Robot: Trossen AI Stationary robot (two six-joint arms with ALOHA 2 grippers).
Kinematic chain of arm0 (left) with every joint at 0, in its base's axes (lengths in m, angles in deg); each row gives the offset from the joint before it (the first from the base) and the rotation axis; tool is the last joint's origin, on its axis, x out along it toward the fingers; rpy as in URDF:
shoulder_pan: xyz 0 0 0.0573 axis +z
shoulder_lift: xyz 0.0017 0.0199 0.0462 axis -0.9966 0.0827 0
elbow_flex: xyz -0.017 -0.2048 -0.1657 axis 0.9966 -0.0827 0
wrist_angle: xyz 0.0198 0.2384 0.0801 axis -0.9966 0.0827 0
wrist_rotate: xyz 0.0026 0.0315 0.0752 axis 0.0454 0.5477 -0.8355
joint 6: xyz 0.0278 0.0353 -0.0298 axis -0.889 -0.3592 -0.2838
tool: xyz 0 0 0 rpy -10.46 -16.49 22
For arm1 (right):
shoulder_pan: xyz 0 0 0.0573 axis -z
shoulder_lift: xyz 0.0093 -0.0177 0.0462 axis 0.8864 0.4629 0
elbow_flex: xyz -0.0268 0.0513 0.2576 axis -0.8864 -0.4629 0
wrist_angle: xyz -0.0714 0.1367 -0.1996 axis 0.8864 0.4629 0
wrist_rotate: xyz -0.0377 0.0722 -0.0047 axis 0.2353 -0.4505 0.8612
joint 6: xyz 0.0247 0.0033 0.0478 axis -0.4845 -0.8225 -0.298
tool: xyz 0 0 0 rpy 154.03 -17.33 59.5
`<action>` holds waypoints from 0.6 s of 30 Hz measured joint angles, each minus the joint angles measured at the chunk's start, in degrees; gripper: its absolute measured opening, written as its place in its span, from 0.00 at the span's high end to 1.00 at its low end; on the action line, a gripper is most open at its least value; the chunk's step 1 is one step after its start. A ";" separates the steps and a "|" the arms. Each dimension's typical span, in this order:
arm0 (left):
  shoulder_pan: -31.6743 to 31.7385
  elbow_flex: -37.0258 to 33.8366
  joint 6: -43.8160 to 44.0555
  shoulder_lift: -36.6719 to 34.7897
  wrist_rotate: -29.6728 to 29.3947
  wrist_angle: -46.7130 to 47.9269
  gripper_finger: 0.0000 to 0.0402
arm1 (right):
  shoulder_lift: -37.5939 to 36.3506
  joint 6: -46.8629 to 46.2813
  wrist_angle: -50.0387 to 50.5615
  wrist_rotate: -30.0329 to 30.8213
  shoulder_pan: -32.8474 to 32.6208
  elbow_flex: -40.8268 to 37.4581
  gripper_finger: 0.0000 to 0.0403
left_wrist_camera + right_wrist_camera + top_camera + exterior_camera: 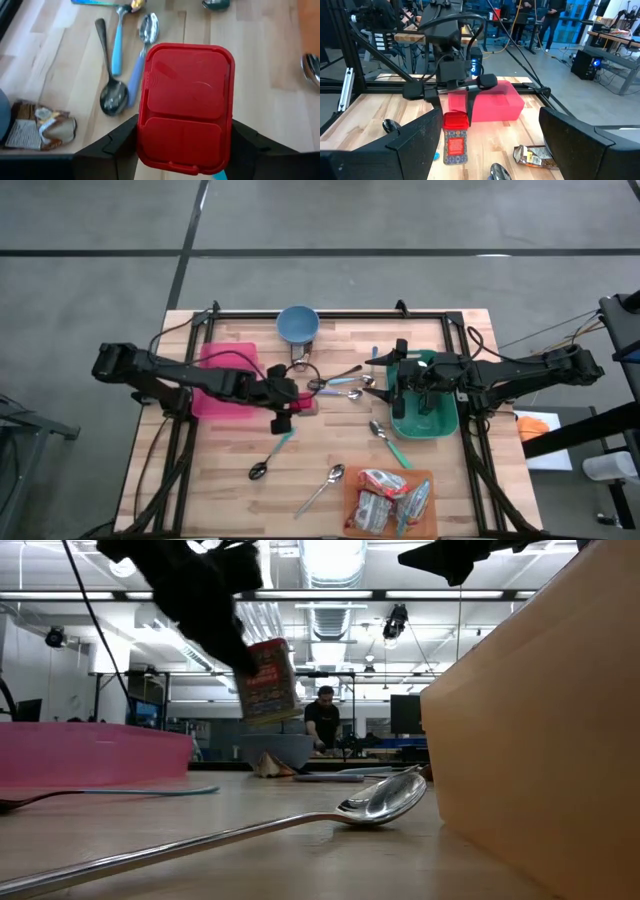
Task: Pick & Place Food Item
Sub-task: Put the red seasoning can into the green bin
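Inventory of the wooden table (pixel 330 450), seen from above.

Held item: a red-lidded snack pack (pixel 185 107), hanging upright off the table, clenched between the two fingers (pixel 112 145) of the left gripper (pixel 283 395). It sits just left of frame centre in the high view, to the right of the pink bin (pixel 222 380). From the right wrist view, the pack (pixel 455 142) shows a red top and a printed label below, hanging in front of that bin.

Right gripper (pixel 405 385): right of centre, over the green bin (pixel 428 420), jaws spread wide, grasping nothing.

Blue bowl (pixel 297 323): upper centre, near the far edge.

Spoons: a cluster with blue handles (pixel 345 387) in the centre, between the two grippers; one teal-handled spoon (pixel 387 438) just left of the green bin; one dark spoon (pixel 268 460) lower left of centre; one plain metal spoon (pixel 322 486) in the lower centre.

Orange tray (pixel 352 500): lower right of centre, holding several wrapped packets (pixel 385 495).

Loose crumpled wrapper (pixel 42 131): on the wood near the spoons.

Background: a person (pixel 322 720) stands in the room beyond.
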 joint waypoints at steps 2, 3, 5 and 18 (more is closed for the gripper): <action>0.30 2.06 -0.02 2.15 -0.39 -0.08 0.47 | 0.00 -0.01 -0.02 0.00 0.02 0.00 0.18; 0.49 3.15 -0.06 3.32 -0.56 -0.40 0.48 | 0.00 -0.02 -0.02 0.00 0.00 0.00 0.18; 0.77 5.61 -0.71 6.09 -0.74 -0.12 0.48 | 0.00 -0.02 0.00 0.02 0.02 0.00 0.18; 1.21 21.81 -2.96 22.73 -0.23 0.89 0.49 | 0.00 -0.02 -0.09 0.00 0.02 0.00 0.18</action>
